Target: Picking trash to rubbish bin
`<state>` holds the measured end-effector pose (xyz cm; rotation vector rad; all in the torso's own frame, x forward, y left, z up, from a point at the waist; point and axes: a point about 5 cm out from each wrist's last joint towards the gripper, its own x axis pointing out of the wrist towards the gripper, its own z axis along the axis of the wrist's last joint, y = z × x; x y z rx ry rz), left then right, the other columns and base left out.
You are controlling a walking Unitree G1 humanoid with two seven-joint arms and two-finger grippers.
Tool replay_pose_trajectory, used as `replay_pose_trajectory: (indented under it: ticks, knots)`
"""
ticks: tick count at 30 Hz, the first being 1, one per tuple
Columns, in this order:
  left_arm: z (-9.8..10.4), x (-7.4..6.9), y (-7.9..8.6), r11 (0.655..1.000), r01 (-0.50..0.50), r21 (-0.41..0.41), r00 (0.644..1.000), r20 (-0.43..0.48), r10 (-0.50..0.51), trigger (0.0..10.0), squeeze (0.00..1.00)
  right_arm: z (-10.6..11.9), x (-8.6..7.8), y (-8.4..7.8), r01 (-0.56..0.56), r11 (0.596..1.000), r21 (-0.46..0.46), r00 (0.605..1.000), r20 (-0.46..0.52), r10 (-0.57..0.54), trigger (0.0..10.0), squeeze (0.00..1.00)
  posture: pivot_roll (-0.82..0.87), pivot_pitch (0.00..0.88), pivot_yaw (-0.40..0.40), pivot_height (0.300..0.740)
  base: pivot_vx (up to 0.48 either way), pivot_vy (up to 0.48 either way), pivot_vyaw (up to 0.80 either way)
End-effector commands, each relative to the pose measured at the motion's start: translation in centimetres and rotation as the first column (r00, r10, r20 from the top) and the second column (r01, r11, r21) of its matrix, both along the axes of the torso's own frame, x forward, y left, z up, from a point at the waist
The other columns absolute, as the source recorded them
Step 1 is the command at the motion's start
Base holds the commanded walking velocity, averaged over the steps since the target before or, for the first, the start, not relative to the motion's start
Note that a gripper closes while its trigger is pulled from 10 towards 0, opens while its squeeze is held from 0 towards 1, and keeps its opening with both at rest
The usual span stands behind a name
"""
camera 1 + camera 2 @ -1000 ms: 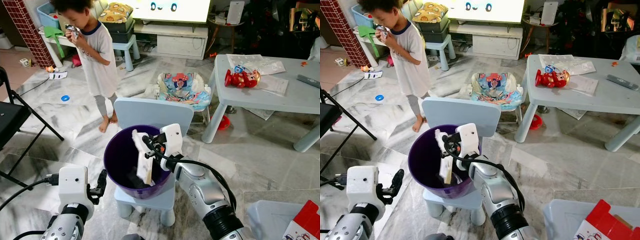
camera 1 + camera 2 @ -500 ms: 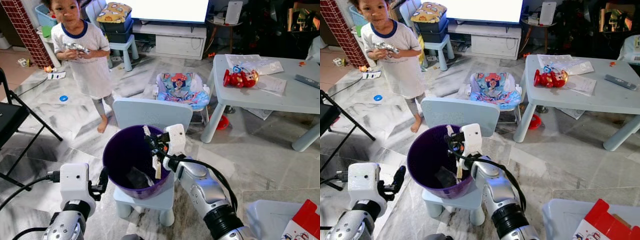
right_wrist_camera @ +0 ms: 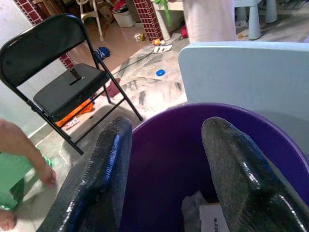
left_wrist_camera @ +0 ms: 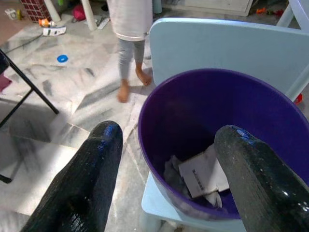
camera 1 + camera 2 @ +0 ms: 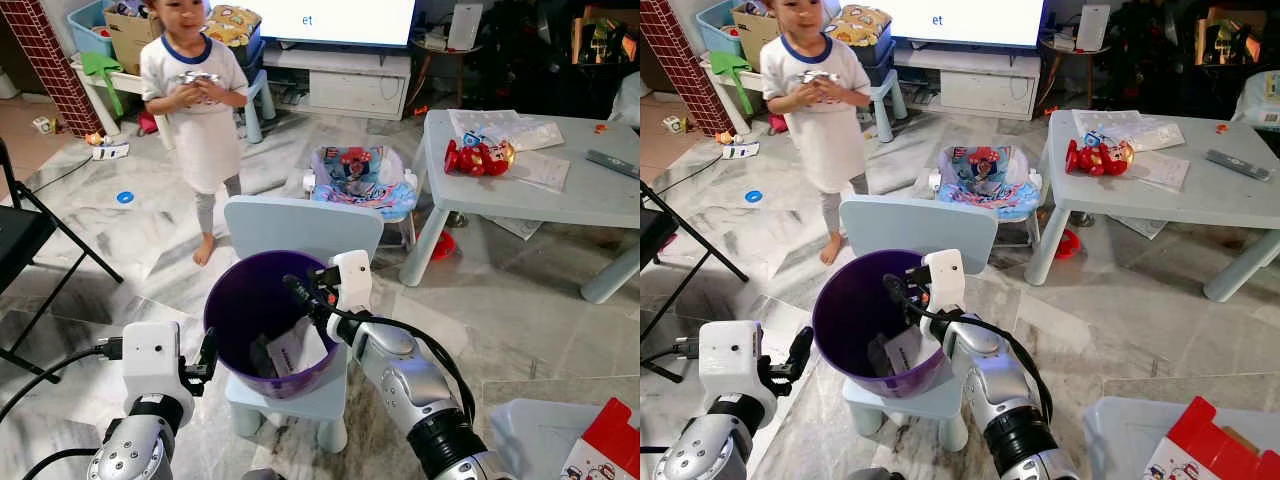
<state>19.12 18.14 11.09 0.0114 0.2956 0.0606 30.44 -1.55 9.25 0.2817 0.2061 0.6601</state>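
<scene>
Inside purple bin (image 5: pixel 240 310), crumpled white paper trash (image 5: pixel 295 348); right claw (image 5: pixel 303 296) agape, empty.

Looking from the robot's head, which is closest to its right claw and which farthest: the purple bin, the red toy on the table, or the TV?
From the right gripper, in the left eye view:
1. Purple bin, directly beneath it, on the small chair.
2. Red toy, on the table, ahead to the right.
3. TV, at the far wall.

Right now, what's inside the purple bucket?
Inside the purple bucket lie a white paper card and crumpled scraps. Whatever sits beneath them is covered.
</scene>
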Motion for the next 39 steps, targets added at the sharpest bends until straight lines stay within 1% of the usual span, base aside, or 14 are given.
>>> replay_pose_trajectory:
  ticks: [1,6,7,8,11,13,15,17,18,19,20,24,33,39]
  knots:
    - [0.0,0.2,0.2,1.000,-0.008,0.011,1.000,0.005,0.008,10.0,0.00,2.7,0.6,1.5,-0.015,0.998,0.067,0.998,0.068,0.011,10.0,1.00,0.23,0.072,-0.036,0.740,0.000,0.000,0.00]
    - [1.6,2.4,0.0,0.999,0.025,0.038,0.995,0.100,-0.029,10.0,0.00,6.3,2.2,-3.2,0.148,0.988,0.042,0.958,0.242,-0.154,10.0,1.00,0.18,0.054,-0.021,0.740,0.000,0.000,0.00]
    - [1.6,2.4,0.0,0.999,0.025,0.038,0.995,0.100,-0.029,10.0,0.00,6.3,2.2,-3.2,0.148,0.988,0.042,0.958,0.242,-0.154,10.0,1.00,0.18,0.054,-0.021,0.740,0.000,0.000,0.00]
    - [2.2,3.3,-0.2,0.998,0.043,0.036,0.990,0.135,-0.048,10.0,0.00,7.5,2.6,-5.3,0.217,0.976,0.023,0.927,0.307,-0.214,10.0,1.00,0.16,0.046,-0.014,0.740,0.000,0.000,0.00]
    - [2.7,4.3,-0.6,0.997,0.070,0.026,0.982,0.172,-0.073,10.0,0.00,8.9,2.9,-7.9,0.307,0.952,-0.009,0.879,0.385,-0.280,10.0,1.00,0.13,0.040,-0.005,0.740,0.000,0.000,0.00]
    - [3.2,5.4,-1.3,0.993,0.114,0.015,0.971,0.211,-0.115,10.0,0.00,10.3,2.9,-11.0,0.404,0.914,-0.030,0.823,0.447,-0.349,10.0,1.00,0.09,0.035,0.012,0.740,0.000,0.000,0.00]
    - [3.5,5.9,-1.6,0.991,0.134,0.007,0.963,0.234,-0.132,10.0,0.00,10.8,2.7,-12.5,0.444,0.895,-0.041,0.798,0.472,-0.374,10.0,1.00,0.07,0.033,0.020,0.740,0.000,0.000,0.00]
    - [3.5,5.9,-1.6,0.991,0.135,0.006,0.962,0.237,-0.132,10.0,0.00,10.8,2.6,-12.5,0.447,0.894,-0.042,0.797,0.473,-0.376,10.0,1.00,0.07,0.033,0.020,0.740,0.000,0.000,0.00]
    - [3.8,6.3,-1.9,0.989,0.151,0.005,0.957,0.251,-0.147,10.0,0.00,11.2,2.2,-13.6,0.476,0.878,-0.046,0.781,0.481,-0.398,10.0,1.00,0.04,0.033,0.032,0.740,0.000,0.000,0.00]
    - [3.8,6.3,-1.9,0.989,0.151,0.005,0.957,0.251,-0.147,10.0,0.00,11.2,2.2,-13.6,0.476,0.878,-0.046,0.781,0.481,-0.398,10.0,1.00,0.04,0.033,0.032,0.740,0.000,0.000,0.00]
    - [4.0,6.8,-2.2,0.986,0.167,0.007,0.949,0.270,-0.163,10.0,0.00,11.5,1.5,-14.8,0.507,0.860,-0.051,0.765,0.486,-0.422,10.0,1.00,0.03,0.031,0.040,0.740,0.000,0.000,0.00]
    - [4.4,7.4,-2.8,0.981,0.194,-0.017,0.937,0.299,-0.180,10.0,0.00,11.4,0.5,-16.3,0.544,0.836,-0.062,0.749,0.485,-0.452,10.0,1.00,0.01,0.030,0.050,0.740,0.000,0.000,0.00]
    - [4.6,8.4,-3.0,0.974,0.223,-0.046,0.928,0.315,-0.198,10.0,0.00,11.4,-0.3,-16.7,0.568,0.819,-0.079,0.742,0.479,-0.469,10.0,1.00,0.00,0.024,0.061,0.740,0.000,0.000,0.00]
    - [4.9,8.7,-3.2,0.971,0.228,-0.071,0.922,0.336,-0.192,10.0,0.00,11.8,-0.5,-16.5,0.558,0.826,-0.080,0.753,0.467,-0.464,10.0,1.00,-0.01,0.024,0.054,0.740,0.000,0.000,0.00]
